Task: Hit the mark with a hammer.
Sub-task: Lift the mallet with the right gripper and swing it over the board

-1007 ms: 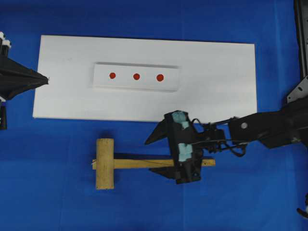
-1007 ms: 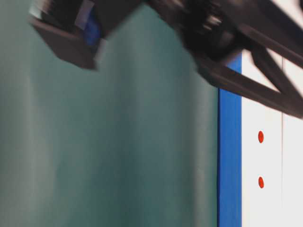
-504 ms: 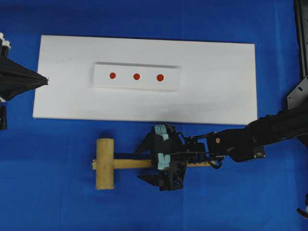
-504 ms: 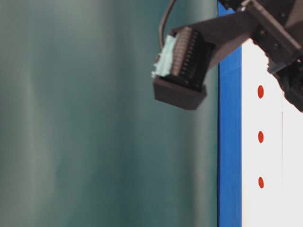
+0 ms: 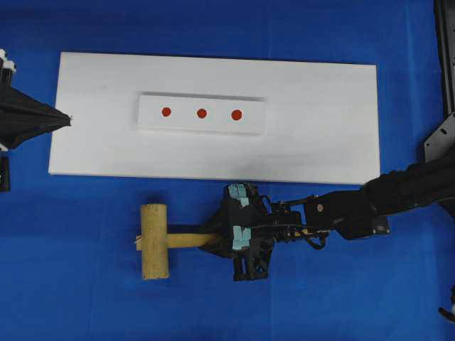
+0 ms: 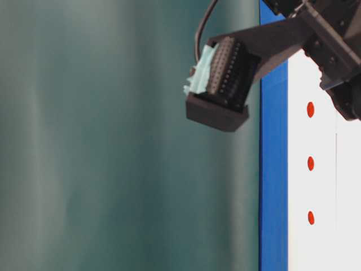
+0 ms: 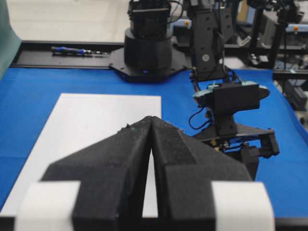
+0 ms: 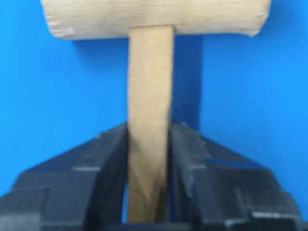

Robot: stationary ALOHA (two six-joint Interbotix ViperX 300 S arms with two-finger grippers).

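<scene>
Two end effectors show: the right end effector is clenched on the handle of the hammer, which lies on the blue bench just below the white board. The left end effector is clenched on nothing. The mark sits on the raised strip.
</scene>
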